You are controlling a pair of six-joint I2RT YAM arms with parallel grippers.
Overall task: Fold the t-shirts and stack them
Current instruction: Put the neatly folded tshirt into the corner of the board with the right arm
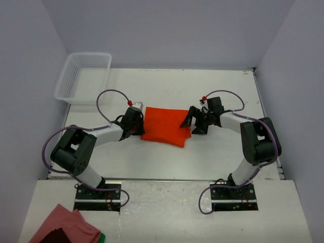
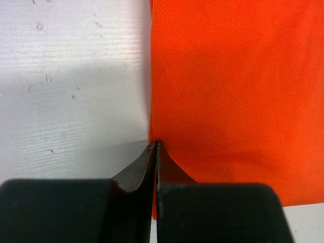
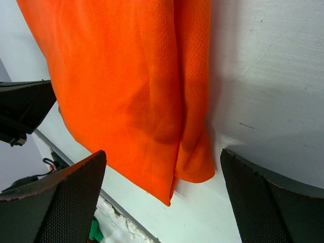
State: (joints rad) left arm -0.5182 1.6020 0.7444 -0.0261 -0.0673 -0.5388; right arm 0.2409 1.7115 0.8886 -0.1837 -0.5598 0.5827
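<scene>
Shirt [image 1: 164, 125] lies folded on the counter [image 1: 212, 157]; my left pincer [image 1: 141, 126], together at its 9 o'clock edge, likely steadies it; my right pincer [image 1: 191, 123], apart at 3 o'clock, straddles the hem, ready to grab.

A pinkish cloth [image 1: 66, 226] runs off the bottom edge — the t-shirt [image 2: 228, 91] off the left wrist view's top.

No legible text or labels anywhere
</scene>
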